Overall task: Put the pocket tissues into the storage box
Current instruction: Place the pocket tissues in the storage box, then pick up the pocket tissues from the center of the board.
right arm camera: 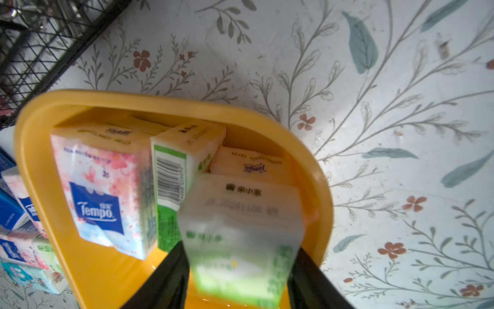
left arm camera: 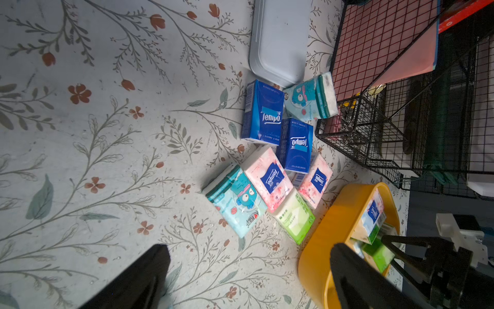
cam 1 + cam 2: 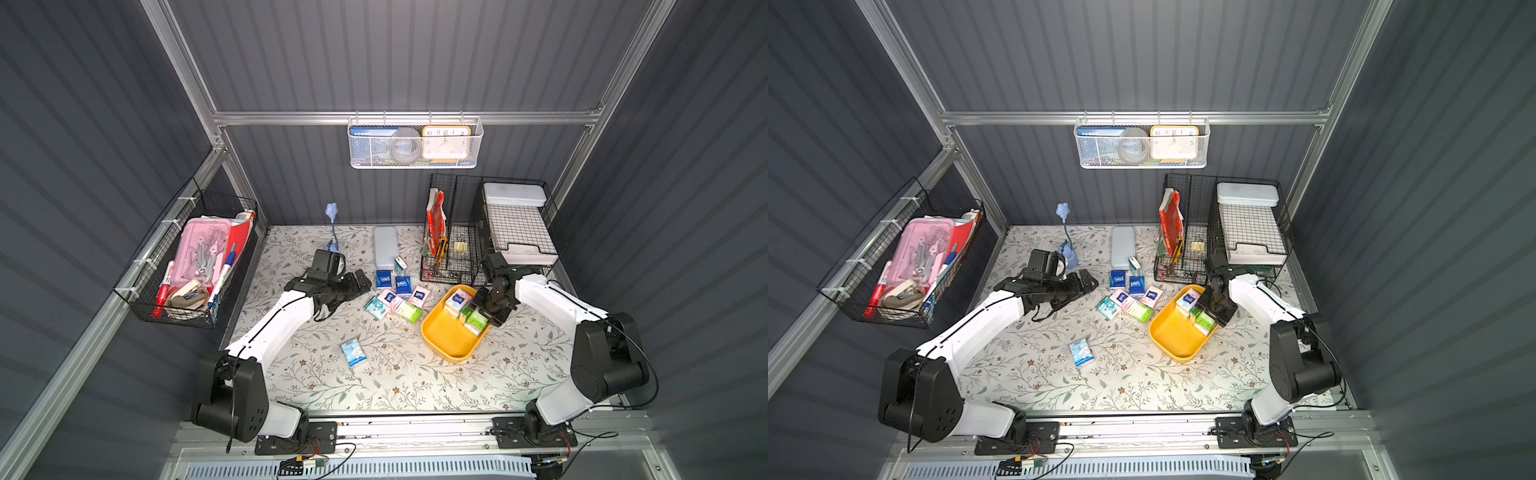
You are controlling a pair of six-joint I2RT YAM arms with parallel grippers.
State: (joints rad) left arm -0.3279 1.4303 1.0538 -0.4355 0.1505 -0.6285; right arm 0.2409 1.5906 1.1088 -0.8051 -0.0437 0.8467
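Right gripper (image 1: 240, 250): jaws flanked blurred green tissue packet (image 1: 240, 211) low over yellow storage box (image 1: 165, 97); we could not tell whether pinched or loose. Left gripper (image 2: 250, 248): jaws wide apart, empty, above floral mat (image 3: 399, 386). Several packets lay in box. Cluster of pocket tissues (image 3: 395, 297) sat between arms; lone light-blue packet (image 3: 353, 352) lay nearer front. We judged packets light, soft, film slippery; best pinched across narrow sides. Grey-blue case (image 3: 385, 247) and black wire organiser (image 3: 453, 249) stood just beside cluster's far edge, crowding approach.
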